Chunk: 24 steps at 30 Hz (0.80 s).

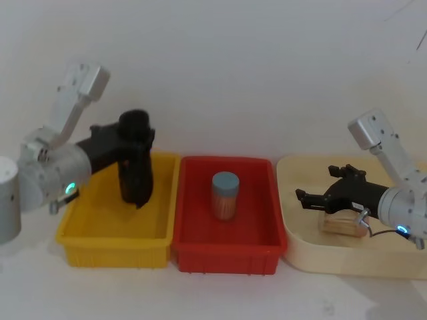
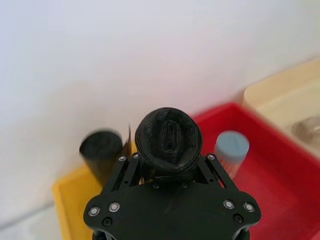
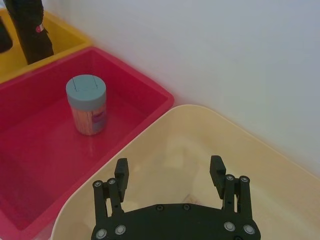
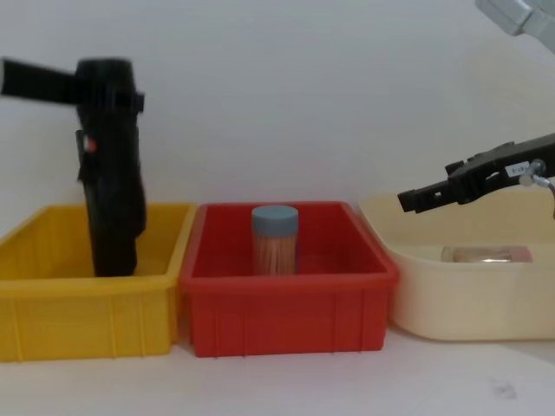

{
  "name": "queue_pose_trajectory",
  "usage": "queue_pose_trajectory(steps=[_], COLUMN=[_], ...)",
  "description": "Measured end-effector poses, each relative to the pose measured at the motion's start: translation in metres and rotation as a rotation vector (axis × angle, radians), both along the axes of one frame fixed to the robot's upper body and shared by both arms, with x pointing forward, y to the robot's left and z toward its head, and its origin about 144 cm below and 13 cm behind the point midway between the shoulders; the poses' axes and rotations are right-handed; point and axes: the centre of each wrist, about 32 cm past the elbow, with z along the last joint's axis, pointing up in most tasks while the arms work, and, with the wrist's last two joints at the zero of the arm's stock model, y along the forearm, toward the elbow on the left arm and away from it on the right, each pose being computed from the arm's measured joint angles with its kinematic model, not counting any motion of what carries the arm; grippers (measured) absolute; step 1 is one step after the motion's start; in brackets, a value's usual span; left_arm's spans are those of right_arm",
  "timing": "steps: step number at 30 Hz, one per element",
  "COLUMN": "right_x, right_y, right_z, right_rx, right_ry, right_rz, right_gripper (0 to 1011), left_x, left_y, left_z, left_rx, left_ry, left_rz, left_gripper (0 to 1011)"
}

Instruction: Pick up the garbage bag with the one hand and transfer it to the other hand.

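Observation:
The garbage bag (image 1: 135, 167) is a black crinkly roll with a small red mark on its side (image 4: 84, 143). It stands nearly upright with its lower end inside the yellow bin (image 1: 87, 230). My left gripper (image 1: 137, 133) reaches in from the left and is shut on the bag's upper end; the left wrist view shows the fingers (image 2: 122, 165) hugging the rolled top (image 2: 169, 140). I cannot tell if the bag's bottom touches the bin floor. My right gripper (image 1: 312, 193), the one with a white label (image 4: 519, 170), hovers open over the cream tray (image 1: 300, 253), with nothing between its fingers (image 3: 121, 172).
A red bin (image 1: 200, 247) sits between the yellow bin and the tray, holding a toothpick jar (image 1: 225, 195) with a grey-blue lid. A clear container (image 1: 341, 225) lies in the tray under the right gripper. A blurred dark cylinder (image 2: 100, 150) stands beside the bag in the yellow bin.

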Motion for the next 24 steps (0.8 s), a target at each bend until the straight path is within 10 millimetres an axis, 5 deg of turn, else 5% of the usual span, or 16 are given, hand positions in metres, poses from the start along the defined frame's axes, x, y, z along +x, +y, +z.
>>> queue_pose_trajectory(steps=[12,24], right_x=[0.000,0.000], right_y=[0.000,0.000], right_z=[0.000,0.000], right_rx=[0.000,0.000], right_ry=[0.000,0.000], right_rz=[0.000,0.000], right_gripper=[1000,999], left_x=[0.028,0.062], left_y=[-0.023,-0.058], left_z=[0.033,0.039], left_rx=[-0.023,-0.046], left_ry=[-0.037,0.007], left_rz=[-0.107,-0.211], left_gripper=[360,360])
